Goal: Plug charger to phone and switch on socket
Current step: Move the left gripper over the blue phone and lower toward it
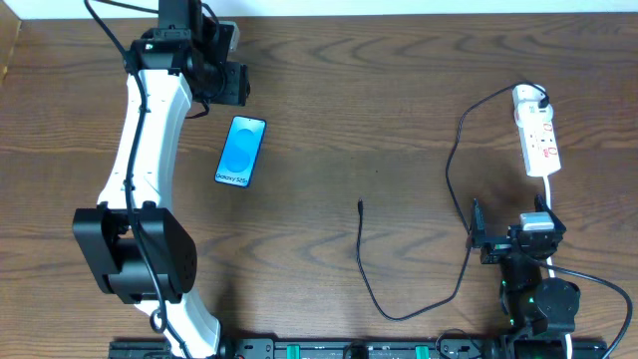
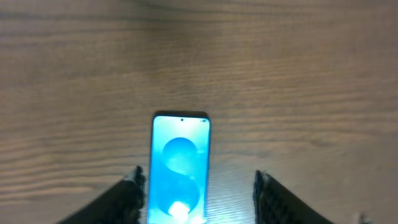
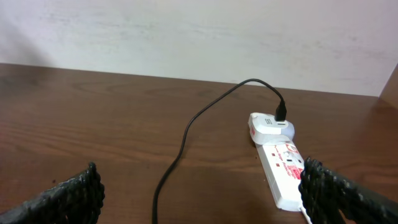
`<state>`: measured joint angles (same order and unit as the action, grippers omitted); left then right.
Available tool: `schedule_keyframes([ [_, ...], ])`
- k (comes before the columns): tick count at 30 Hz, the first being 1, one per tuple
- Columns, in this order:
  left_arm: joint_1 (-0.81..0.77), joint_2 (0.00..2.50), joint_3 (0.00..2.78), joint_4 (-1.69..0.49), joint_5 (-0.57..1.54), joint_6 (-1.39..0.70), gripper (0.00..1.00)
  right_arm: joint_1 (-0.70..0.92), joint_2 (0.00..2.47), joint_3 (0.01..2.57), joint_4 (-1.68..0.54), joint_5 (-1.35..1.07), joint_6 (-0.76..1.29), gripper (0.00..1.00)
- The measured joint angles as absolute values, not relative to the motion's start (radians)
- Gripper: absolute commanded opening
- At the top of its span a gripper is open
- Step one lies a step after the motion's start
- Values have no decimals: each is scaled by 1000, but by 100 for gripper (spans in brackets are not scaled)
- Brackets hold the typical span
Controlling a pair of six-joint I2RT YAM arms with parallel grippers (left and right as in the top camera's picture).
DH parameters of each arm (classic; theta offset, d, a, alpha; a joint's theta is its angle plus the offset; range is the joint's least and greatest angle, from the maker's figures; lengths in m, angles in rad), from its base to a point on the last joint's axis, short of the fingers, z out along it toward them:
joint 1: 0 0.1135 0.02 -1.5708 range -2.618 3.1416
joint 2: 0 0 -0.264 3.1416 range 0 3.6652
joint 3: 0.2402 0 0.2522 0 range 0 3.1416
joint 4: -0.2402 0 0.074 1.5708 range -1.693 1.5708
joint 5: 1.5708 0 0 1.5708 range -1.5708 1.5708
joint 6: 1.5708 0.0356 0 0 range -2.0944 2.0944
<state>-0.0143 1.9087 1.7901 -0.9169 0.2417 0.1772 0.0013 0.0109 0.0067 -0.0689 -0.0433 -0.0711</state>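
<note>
LEFT CLAW POISED OVER PHONE, CHARGER LYING LOOSE. The left claw (image 2: pixel 198 182) hangs high above the far end of the phone (image 2: pixel 180 158). Its two fingers are parted above the lit blue screen and grip nothing. Both fingers are well above the phone; neither touches it. The phone lies flat on the wooden table (image 1: pixel 399 100), stretching from below that claw back toward the robot.

Across the table the right claw (image 3: pixel 205 199) sits with its fingers spread wide and empty. Ahead of it and slightly to its right lies the socket (image 3: pixel 283 171). A white adapter (image 3: pixel 268 126) is seated at the socket's far end, and the charger (image 3: pixel 186 134) runs out of the adapter and back toward the claw. The charger's plug tip (image 1: pixel 359 205) rests on bare wood well off to that claw's left, well apart from the phone and from both claws.

By the look of it, the job has hardly begun. The charger is fed from the socket, but its tip is not in the phone and neither claw has hold of it. Whether the socket's switch is on cannot be made out. Left to do, on this evidence: steady the phone, fetch the tip, seat it, then press the switch.
</note>
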Motion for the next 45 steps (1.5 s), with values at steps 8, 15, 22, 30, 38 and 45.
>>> schedule_keyframes([
  [8, -14, 1909, 1790, -934, 242, 178, 98, 1, 11, 7, -69, -43, -71, 99],
  [15, -14, 1925, 1788, -935, 242, 178, 98, 1, 11, 7, -69, -43, -71, 99],
  [22, -14, 2063, 1777, -935, 242, 178, 98, 1, 11, 7, -69, -43, -71, 99],
  [30, -14, 2204, 1771, -937, 229, 178, 98, 1, 11, 7, -69, -43, -71, 99],
  [38, -14, 2209, 1769, -974, 181, 178, 98, 1, 11, 7, -69, -43, -71, 99],
  [45, -14, 2209, 1754, -976, 174, 178, 98, 1, 11, 7, -69, -43, -71, 99],
])
